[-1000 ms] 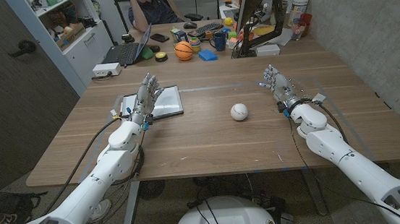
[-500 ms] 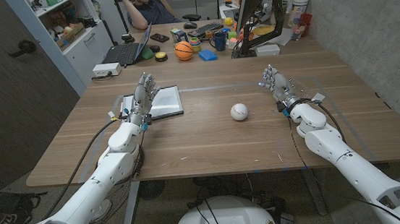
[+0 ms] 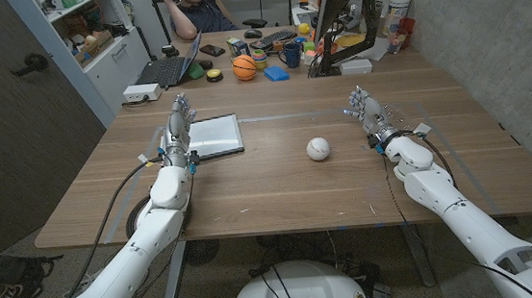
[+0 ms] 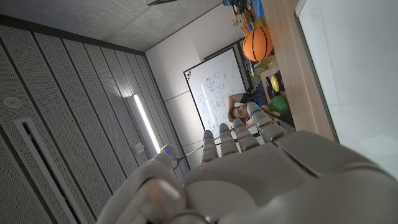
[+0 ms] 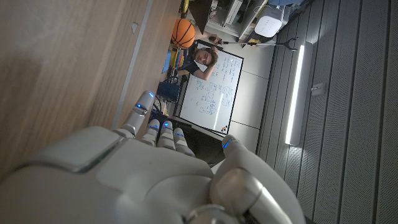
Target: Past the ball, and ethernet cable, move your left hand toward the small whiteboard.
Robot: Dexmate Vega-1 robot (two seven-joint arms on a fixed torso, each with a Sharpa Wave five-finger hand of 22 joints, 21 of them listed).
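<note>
Wooden table [image 3: 279, 191], bearing a small whiteboard [image 3: 216, 135] toward the left side and a white ball [image 3: 318, 148] near the middle, well apart.

Both arms are clad in smooth, glossy white shells, rounded at each segment and split by dark seams at the joints. The left hand [image 3: 179, 128] and right hand [image 3: 367, 113] have grey metallic fingers over darker mechanics; small blue lights glow at the fingertips [image 5: 150, 96] in the wrist views. Black cables run along each forearm to the wrist, where there seem to be small coloured connectors, too tiny to make out.
</note>
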